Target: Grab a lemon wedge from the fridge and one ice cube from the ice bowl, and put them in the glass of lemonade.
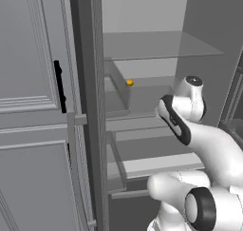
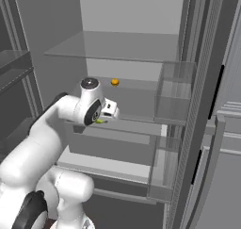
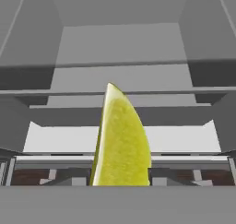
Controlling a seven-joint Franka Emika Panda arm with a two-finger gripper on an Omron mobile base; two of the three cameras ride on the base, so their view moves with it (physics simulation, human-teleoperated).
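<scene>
Small round orange item [image 1: 129, 82] far back on a pale grey shelf, near its left end in the left base view, same item [image 2: 114, 82] seen from the right base view. Panelled grey cabinet door [image 1: 33, 106] at left, with a black vertical handle [image 1: 59, 85] close to its right edge

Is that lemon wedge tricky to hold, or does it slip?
The lemon wedge tapers to a point, so it could probably squirm out of the gripper. It looks small, so likely light. Its flat cut faces suggest it would not roll.
</scene>
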